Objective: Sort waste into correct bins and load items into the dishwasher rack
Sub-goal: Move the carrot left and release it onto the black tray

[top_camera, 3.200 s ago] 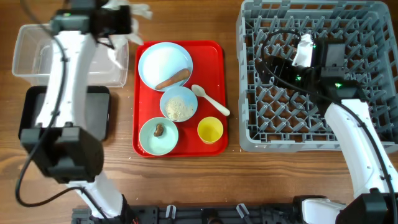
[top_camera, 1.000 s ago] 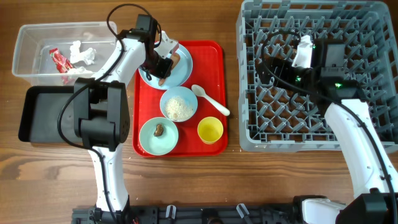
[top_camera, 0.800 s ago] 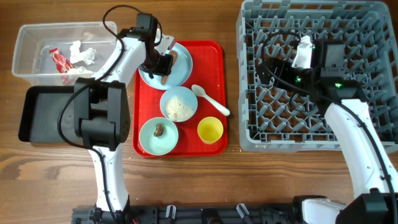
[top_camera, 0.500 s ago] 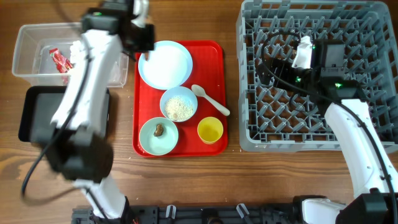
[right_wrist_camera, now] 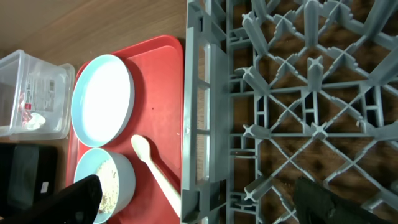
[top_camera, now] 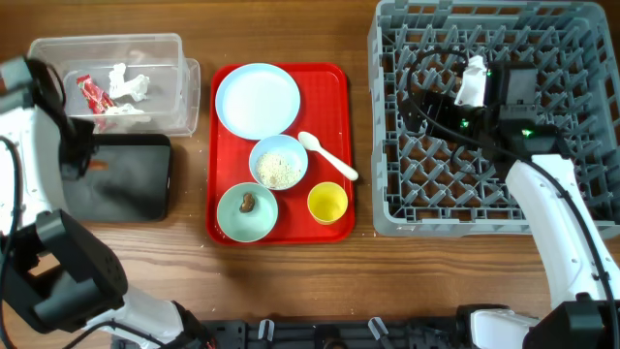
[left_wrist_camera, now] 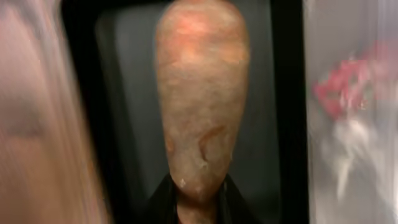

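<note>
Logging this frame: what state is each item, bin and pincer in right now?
left pincer, shut on carrot stick above black tray
right pincer, open and empty above rack
clear tub, holding wrapper and tissue
plate, empty
upper bowl, holding rice crumbs
lower bowl, holding brown lump
yellow cup, upright, empty
spoon, lying on red tray

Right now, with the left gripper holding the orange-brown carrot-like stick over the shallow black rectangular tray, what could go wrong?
1. The left gripper pinches the orange-brown carrot-like stick only at one end, so it might swing or slip early.
2. It hangs near an edge of the shallow black rectangular tray; a released stick could roll off onto the wooden table.
</note>
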